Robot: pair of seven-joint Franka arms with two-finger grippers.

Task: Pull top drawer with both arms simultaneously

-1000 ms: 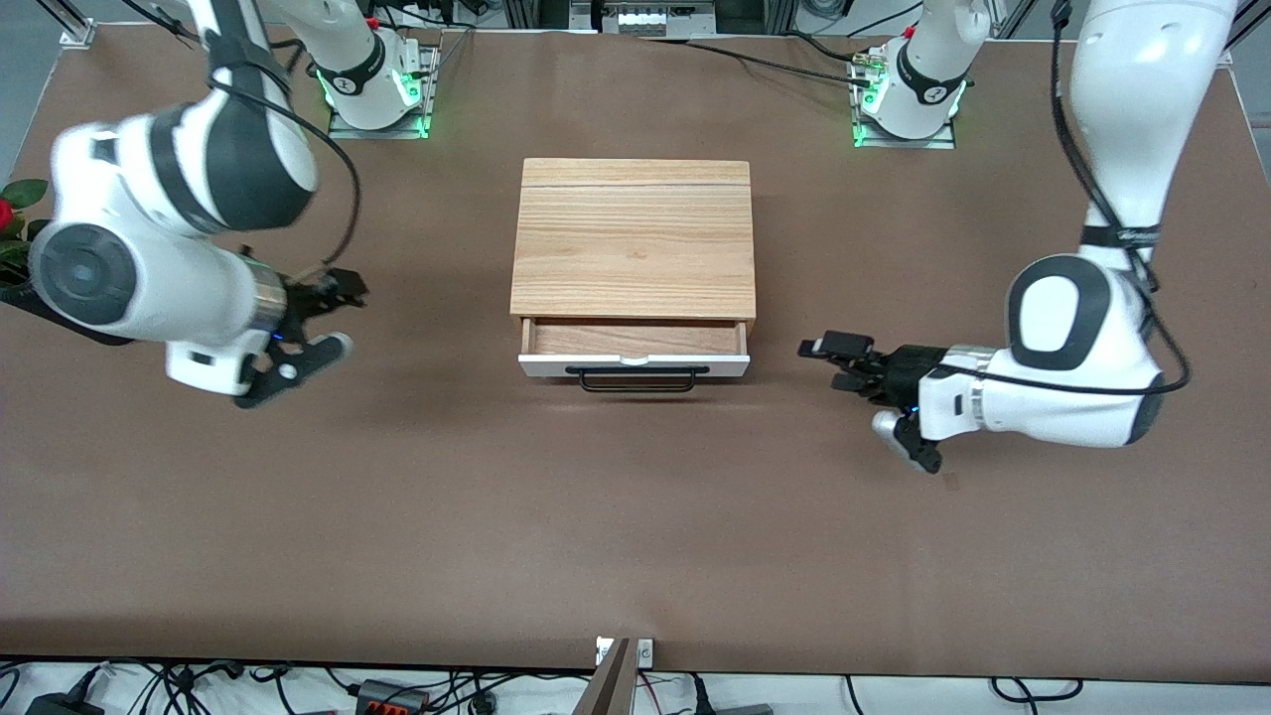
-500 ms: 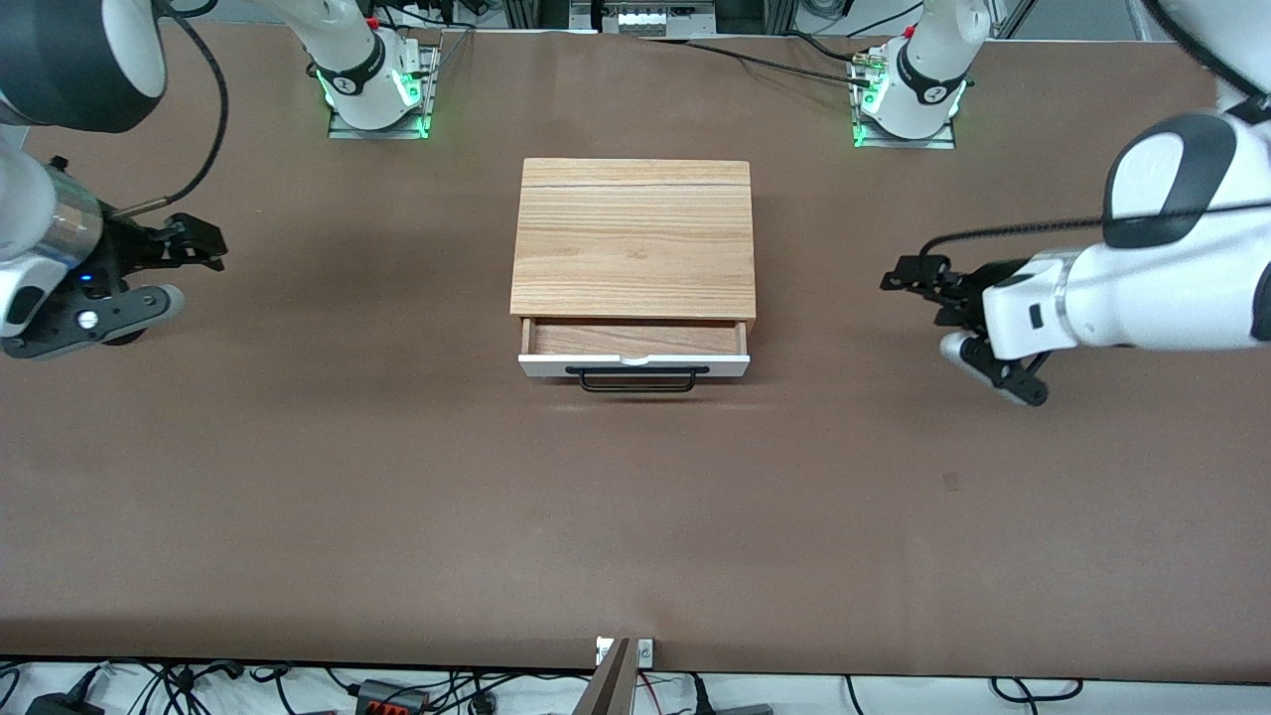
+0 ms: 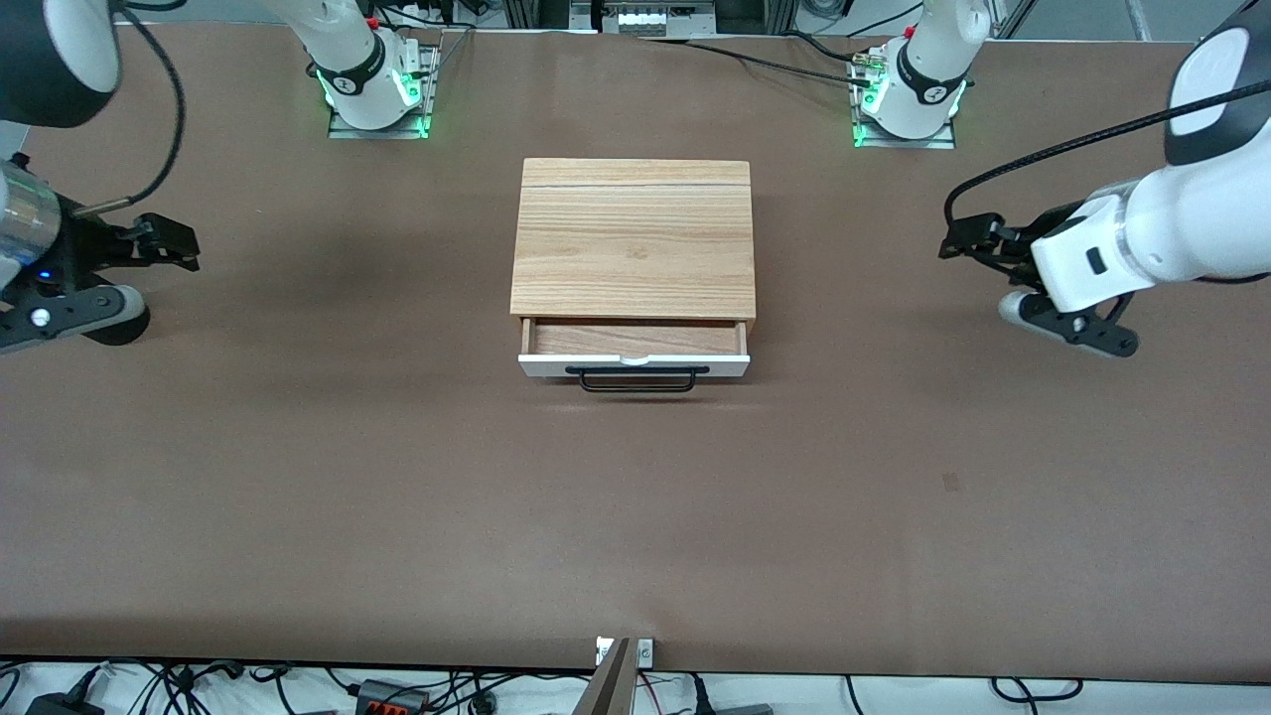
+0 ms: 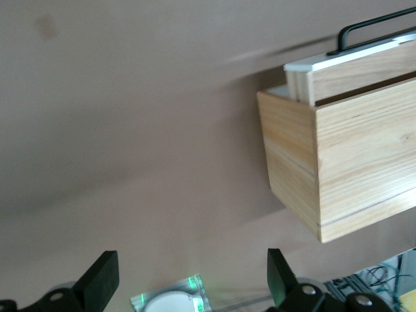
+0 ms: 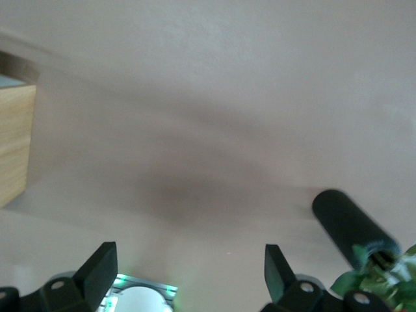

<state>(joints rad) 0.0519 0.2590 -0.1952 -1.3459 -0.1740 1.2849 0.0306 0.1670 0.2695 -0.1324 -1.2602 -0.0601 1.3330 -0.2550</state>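
From my console I see the top drawer [image 3: 634, 352] sitting partly pulled out of the wood-grain cabinet [image 3: 634, 238] in the middle of the table [image 3: 635, 516], its white front panel facing the front camera and its thin black handle [image 3: 636, 379] sticking out on the camera side. A strip of light wood interior shows between the panel and the cabinet's top. The left gripper [image 3: 978, 248] hangs over bare table toward the left arm's end, well apart from the cabinet, with its fingers [image 4: 101, 281] spread wide and nothing between them; the right gripper [image 3: 164, 241] hangs over the table toward the right arm's end, likewise spread and empty, as its fingers [image 5: 97, 270] show in the right wrist view. I judge the drawer a light, rigid box that should slide without much resistance, though a pull that is uneven across its width could skew it and make it bind (that is presumably why two arms share the job). The handle is the only sensible place to grip: a stiff, narrow bar, probably smooth metal, so I would pinch it near each end, one gripper per side, and draw both straight toward the camera together. The cabinet itself looks light enough to drag along if the drawer sticks.
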